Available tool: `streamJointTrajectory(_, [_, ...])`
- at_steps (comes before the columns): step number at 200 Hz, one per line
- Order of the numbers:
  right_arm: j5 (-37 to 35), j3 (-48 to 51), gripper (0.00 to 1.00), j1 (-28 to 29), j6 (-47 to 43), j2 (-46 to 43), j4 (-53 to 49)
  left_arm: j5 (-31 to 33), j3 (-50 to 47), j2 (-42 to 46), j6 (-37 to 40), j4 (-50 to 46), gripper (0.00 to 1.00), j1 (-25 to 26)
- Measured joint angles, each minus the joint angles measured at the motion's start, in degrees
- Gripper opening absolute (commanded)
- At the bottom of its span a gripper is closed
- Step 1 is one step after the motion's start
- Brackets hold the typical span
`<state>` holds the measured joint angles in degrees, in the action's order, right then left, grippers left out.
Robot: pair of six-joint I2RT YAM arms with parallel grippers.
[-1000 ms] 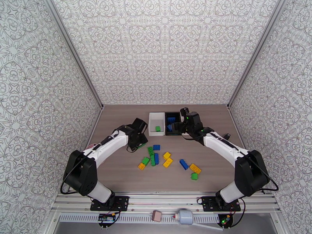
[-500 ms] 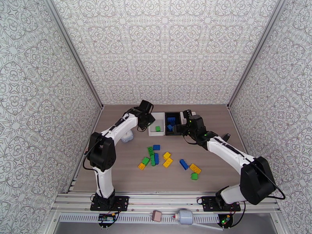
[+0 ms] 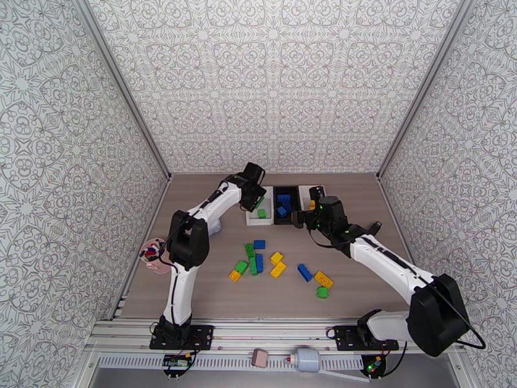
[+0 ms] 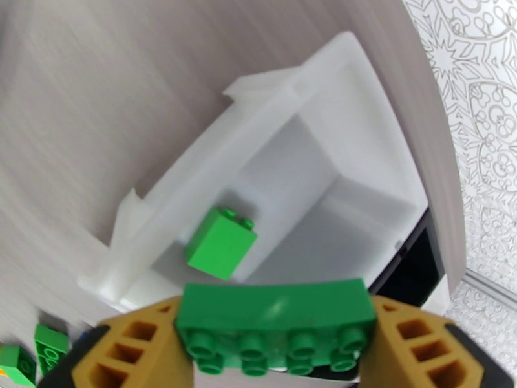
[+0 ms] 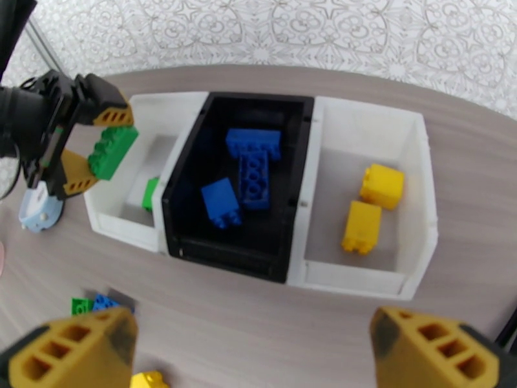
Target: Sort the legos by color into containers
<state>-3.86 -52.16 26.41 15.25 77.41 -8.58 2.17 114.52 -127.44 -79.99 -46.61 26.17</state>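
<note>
Wood-grain table (image 3: pixel 194 282) with containers (image 5: pixel 226 257), legos (image 3: pixel 258 263)

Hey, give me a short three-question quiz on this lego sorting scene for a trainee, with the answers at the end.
1. True or false: the left gripper is shut on a long green brick.
2. How many yellow bricks lie in the right white bin?
3. What colour are the bricks in the black bin? A green, B blue, C yellow.
Key: 1 true; 2 two; 3 B.
</note>
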Motion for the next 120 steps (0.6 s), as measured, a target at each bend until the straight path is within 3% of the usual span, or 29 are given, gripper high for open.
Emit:
streamJointTrajectory(49, [-0.42, 0.66, 0.99, 0.00, 0.44, -1.14, -0.22, -1.05, 4.87, -4.81, -0.83, -1.92, 0.73, 0.02])
streamJointTrajectory(120, [0.07, 1.07, 0.99, 0.00, 0.85, -1.31, -0.48, -0.85, 3.43, -0.50, 3.52, -2.54, 0.86, 0.46])
